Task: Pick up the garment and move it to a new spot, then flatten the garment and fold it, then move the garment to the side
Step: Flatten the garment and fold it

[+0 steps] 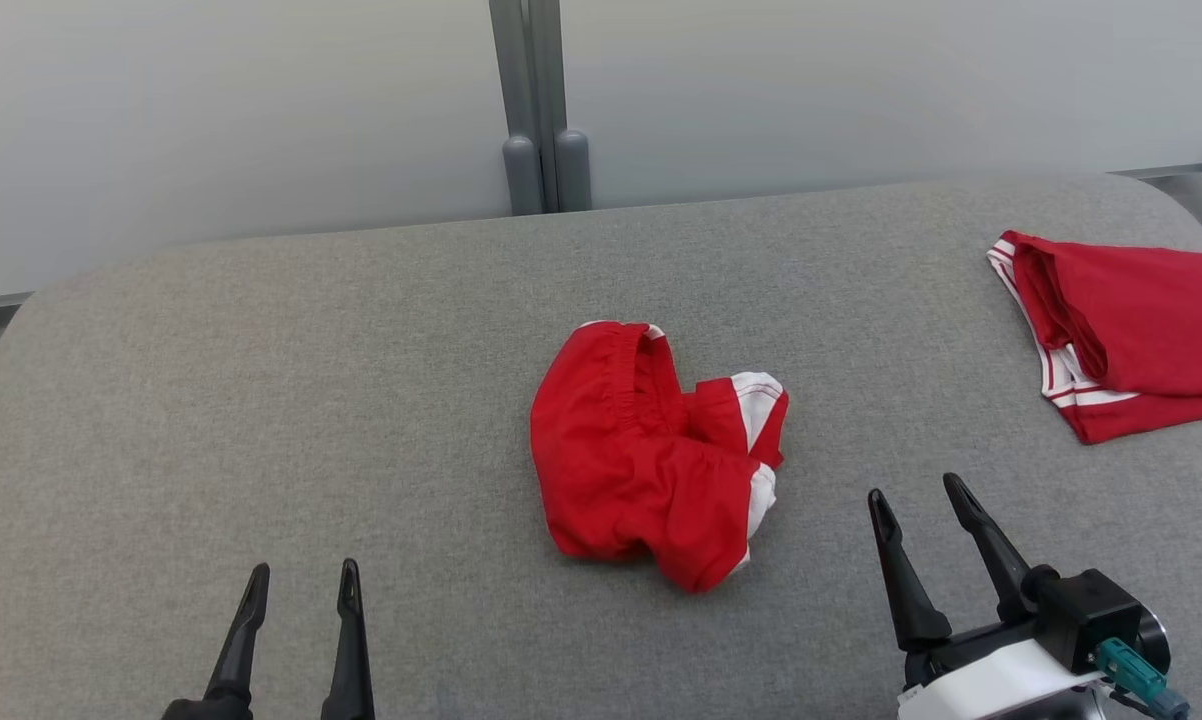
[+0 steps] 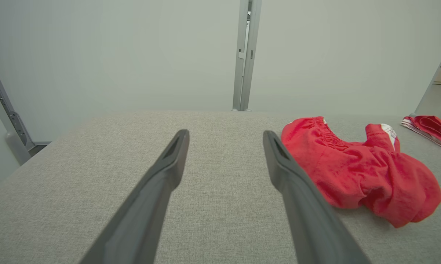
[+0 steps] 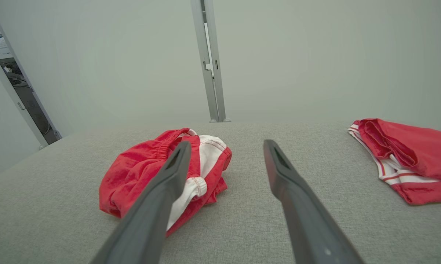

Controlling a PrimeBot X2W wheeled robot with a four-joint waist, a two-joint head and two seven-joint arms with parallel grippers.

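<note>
A crumpled red garment (image 1: pixel 641 455) with white trim and an elastic waistband lies bunched near the middle of the grey table (image 1: pixel 261 400). It also appears at the right in the left wrist view (image 2: pixel 356 172) and at the left in the right wrist view (image 3: pixel 139 176). My left gripper (image 1: pixel 301 585) stands open at the lower left, well clear of the cloth, with nothing between its fingers (image 2: pixel 169 161). At the lower right my right gripper (image 1: pixel 921 500) is open too, a short way right of the garment, empty between its fingers (image 3: pixel 279 165).
A second red garment (image 1: pixel 1121 335) with white stripes lies folded at the table's far right edge, also in the right wrist view (image 3: pixel 407 157). A grey post (image 1: pixel 541 110) rises behind the table's back edge against pale wall panels.
</note>
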